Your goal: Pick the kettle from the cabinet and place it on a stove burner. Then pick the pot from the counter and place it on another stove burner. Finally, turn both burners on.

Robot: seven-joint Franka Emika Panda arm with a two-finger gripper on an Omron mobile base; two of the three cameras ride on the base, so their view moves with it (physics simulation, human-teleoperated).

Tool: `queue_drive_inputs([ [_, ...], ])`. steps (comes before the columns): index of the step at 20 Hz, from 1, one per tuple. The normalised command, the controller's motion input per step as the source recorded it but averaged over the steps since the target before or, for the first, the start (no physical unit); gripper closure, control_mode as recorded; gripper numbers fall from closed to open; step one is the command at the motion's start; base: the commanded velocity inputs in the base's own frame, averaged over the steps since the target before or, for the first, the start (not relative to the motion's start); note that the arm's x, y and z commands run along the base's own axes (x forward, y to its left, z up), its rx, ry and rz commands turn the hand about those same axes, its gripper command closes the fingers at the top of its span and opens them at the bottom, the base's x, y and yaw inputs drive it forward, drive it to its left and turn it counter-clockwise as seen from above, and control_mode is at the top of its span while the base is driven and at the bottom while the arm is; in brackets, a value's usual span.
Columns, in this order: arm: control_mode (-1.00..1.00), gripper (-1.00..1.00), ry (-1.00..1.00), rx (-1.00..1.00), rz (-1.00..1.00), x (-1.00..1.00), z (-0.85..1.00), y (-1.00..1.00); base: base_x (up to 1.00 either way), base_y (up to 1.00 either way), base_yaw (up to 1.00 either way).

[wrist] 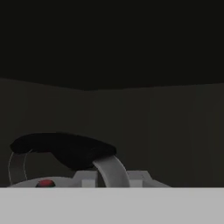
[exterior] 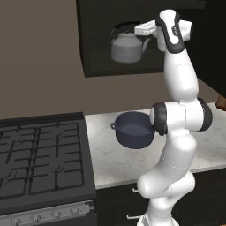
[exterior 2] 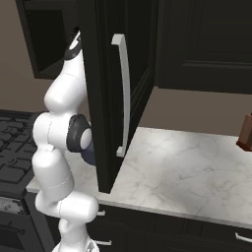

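While upright in the cabinet, kettle spouts rightward.

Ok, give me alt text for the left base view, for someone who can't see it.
The white arm reaches up into the black cabinet, its gripper at the black handle of the silver kettle on the shelf. Below, the dark pot sits on the marble counter, right of the bare stove burners.

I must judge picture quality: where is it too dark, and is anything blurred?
Left base view: the cabinet recess is dark, yet the kettle reads clearly. Hand view: very dim and soft, the kettle's black handle nearly merges with the back wall. Right base view: even light on the counter.
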Motion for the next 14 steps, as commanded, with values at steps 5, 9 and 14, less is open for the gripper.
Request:
queue_drive_inputs([
  [5,-1.0,1.0,-0.02,0.0,0.0,-0.05,-0.2,0.28,0.0,0.0,0.0],
  [9,-1.0,1.0,-0.03,0.0,0.0,-0.08,-0.17,0.23,0.0,0.0,0.0],
  [14,-1.0,1.0,-0.05,0.0,0.0,-0.15,-0.16,0.21,0.0,0.0,0.0],
])
